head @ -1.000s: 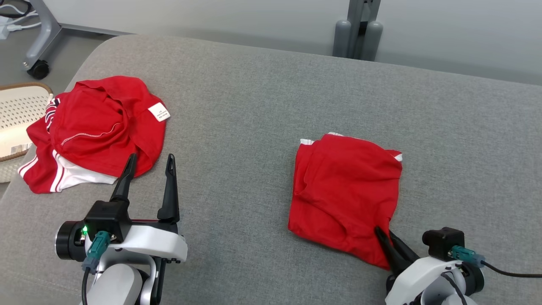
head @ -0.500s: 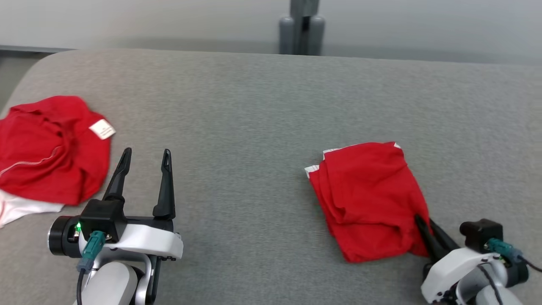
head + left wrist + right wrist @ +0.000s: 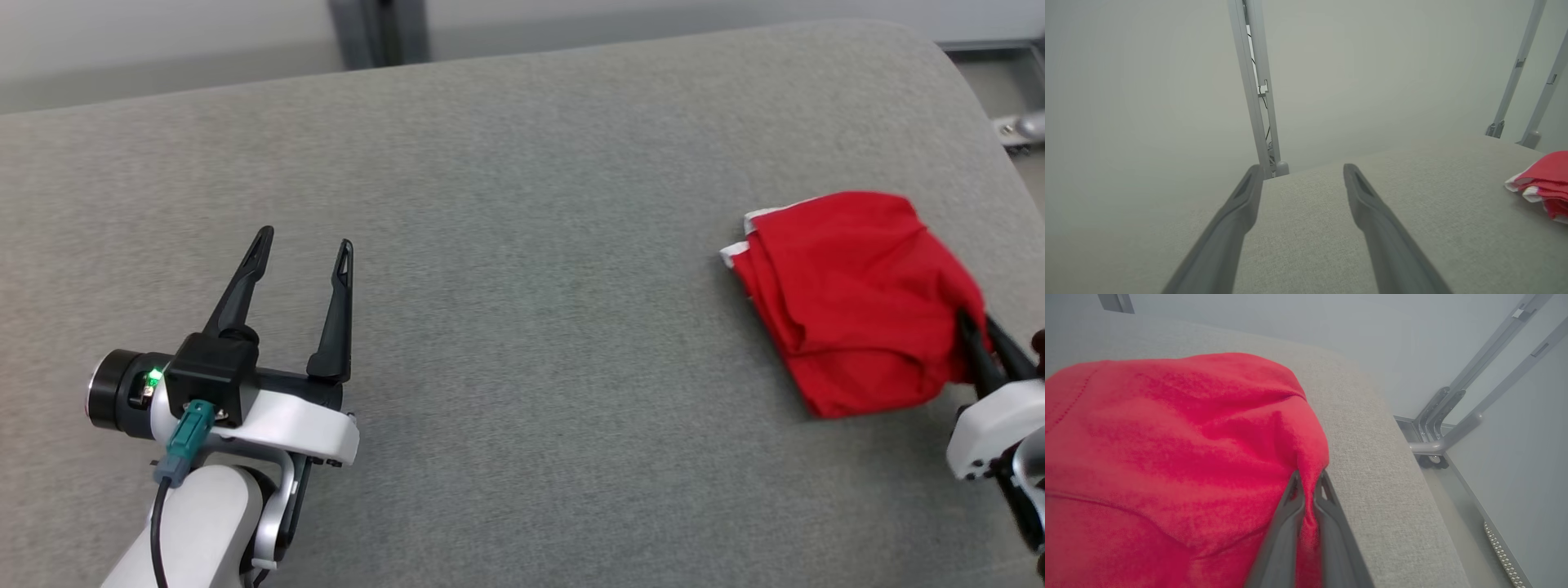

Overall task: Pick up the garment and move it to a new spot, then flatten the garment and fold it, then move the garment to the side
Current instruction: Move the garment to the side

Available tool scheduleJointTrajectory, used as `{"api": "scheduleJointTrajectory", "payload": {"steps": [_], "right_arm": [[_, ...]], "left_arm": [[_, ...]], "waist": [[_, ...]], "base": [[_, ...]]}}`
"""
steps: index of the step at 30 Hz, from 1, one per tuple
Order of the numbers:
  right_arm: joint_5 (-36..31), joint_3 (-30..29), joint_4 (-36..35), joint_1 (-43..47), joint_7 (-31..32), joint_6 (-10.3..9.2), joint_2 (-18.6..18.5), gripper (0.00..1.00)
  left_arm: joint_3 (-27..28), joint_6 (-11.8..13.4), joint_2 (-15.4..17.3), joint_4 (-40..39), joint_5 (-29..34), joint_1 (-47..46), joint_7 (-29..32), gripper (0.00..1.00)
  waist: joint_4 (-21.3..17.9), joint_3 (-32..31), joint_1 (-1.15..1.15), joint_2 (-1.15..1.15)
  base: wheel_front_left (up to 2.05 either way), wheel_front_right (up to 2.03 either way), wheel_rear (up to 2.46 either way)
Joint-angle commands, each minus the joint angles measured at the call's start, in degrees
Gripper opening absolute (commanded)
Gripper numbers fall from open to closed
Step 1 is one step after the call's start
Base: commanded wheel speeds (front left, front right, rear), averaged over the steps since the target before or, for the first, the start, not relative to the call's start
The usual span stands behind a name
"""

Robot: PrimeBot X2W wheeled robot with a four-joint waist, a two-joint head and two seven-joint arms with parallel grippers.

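Note:
The garment (image 3: 849,302) is a folded red piece with white trim, lying at the right end of the grey cushioned surface (image 3: 522,245). My right gripper (image 3: 976,335) is shut on the garment's near right corner; in the right wrist view the fingertips pinch a fold of red cloth (image 3: 1308,479). The garment's white-trimmed edge (image 3: 1541,183) shows at the far right of the left wrist view. My left gripper (image 3: 302,241) hovers open over bare surface at the left, its fingers (image 3: 1363,200) holding nothing.
The surface's rounded right edge (image 3: 1404,465) runs just beside the garment, with floor and grey metal frame legs (image 3: 1453,416) beyond. A grey post (image 3: 1257,90) stands behind the far edge against a pale wall.
The head camera has swung right, so the second red pile has left the picture. The right gripper has dragged the folded garment toward the surface's right end. The left gripper stays open.

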Motion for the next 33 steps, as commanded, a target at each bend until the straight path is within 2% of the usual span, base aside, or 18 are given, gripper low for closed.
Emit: {"api": "scheduleJointTrajectory", "payload": {"steps": [1, 9, 10, 11, 12, 13, 18, 22, 27, 33], "right_arm": [[-1.7, -0.8, 1.8, -2.5, -1.1, -0.01, -1.1, 0.0], [-6.7, -1.3, 9.4, -8.9, -3.3, -0.01, -1.7, 0.0], [-7.3, -1.3, 10.2, -9.6, -3.6, -0.01, -1.5, 0.04], [-7.4, -1.6, 10.6, -10.4, -3.9, -0.01, -1.3, 0.31], [-7.7, -2.0, 11.5, -10.9, -3.8, -0.01, -1.1, 0.78], [-7.8, -2.2, 12.2, -11.1, -4.0, -0.01, -0.9, 1.0], [-7.3, -3.8, 14.3, -10.8, -4.2, -0.01, 0.1, 1.0], [-5.3, -6.9, 10.6, -8.4, -4.2, -0.01, 1.2, 1.0], [-3.3, -11.4, -1.7, -3.6, -4.1, -0.01, 4.3, 1.0], [-2.8, -11.7, -17.3, 2.0, -4.1, -0.01, 9.0, 1.0]], "left_arm": [[-0.2, -0.3, 0.8, -0.2, 0.5, -1.1, 0.7, 1.0], [-1.0, -0.6, 1.7, -1.0, 1.4, -2.8, 2.2, 1.0], [-1.1, -0.5, 1.9, -1.0, 1.5, -2.8, 2.3, 1.0], [-1.1, -0.5, 2.0, -1.0, 1.6, -2.9, 2.4, 1.0], [-1.2, -0.5, 2.1, -1.0, 1.6, -3.0, 2.4, 1.0], [-1.3, -0.6, 2.1, -1.1, 1.6, -3.3, 2.5, 1.0], [-0.9, -0.1, 1.6, -0.5, 0.9, -3.2, 1.8, 1.0], [-0.2, 0.4, 1.4, 0.0, 0.0, -2.1, 0.9, 1.0], [0.4, 1.1, 1.4, 0.5, -0.6, -0.9, 0.3, 1.0], [1.3, 1.8, 0.5, 0.9, -2.1, 0.6, -0.4, 1.0]], "waist": [[-3.7, 2.5, 0.0, 0.0], [-6.1, 4.9, 0.0, 0.0], [-6.3, 5.2, 0.0, 0.0], [-6.3, 5.4, 0.0, 0.0], [-6.3, 5.5, 0.0, 0.0], [-6.3, 5.7, 0.0, 0.0], [-5.9, 5.1, 0.0, 0.0], [-5.5, 3.7, 0.0, 0.0], [-4.3, 1.5, 0.0, 0.0], [-1.4, -1.2, 0.0, 0.0]], "base": [[0.0, 0.0, 0.0], [0.0, 0.0, 0.0], [0.0, 0.0, 0.0], [0.0, 0.0, 0.0], [0.0, 0.0, 0.0], [0.0, 0.0, 0.0], [0.0, 0.0, 0.0], [0.0, 0.0, 0.0], [0.0, 0.0, 0.0], [0.0, 0.0, 0.0]]}}
